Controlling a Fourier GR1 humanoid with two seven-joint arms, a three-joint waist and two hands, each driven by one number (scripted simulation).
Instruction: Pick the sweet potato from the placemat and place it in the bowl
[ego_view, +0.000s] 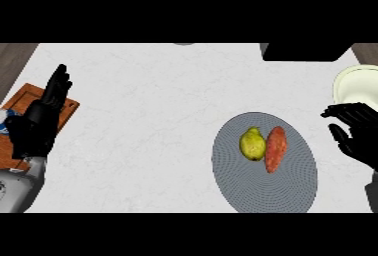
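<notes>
An orange sweet potato (276, 148) lies lengthwise on the round grey placemat (255, 187), right of centre. A yellow-green pear-like fruit (252, 143) lies just left of it, touching or nearly touching. The cream bowl (357, 85) sits at the right edge, partly cut off. My right hand (359, 135) hovers to the right of the placemat, just below the bowl, fingers relaxed and holding nothing. My left hand (40, 117) rests open at the far left with fingers pointing up.
A wooden cutting board (65, 107) lies at the left under my left hand, with a blue and white item (6, 121) at its edge. A black object (306, 51) sits at the counter's back right. White counter spreads across the middle.
</notes>
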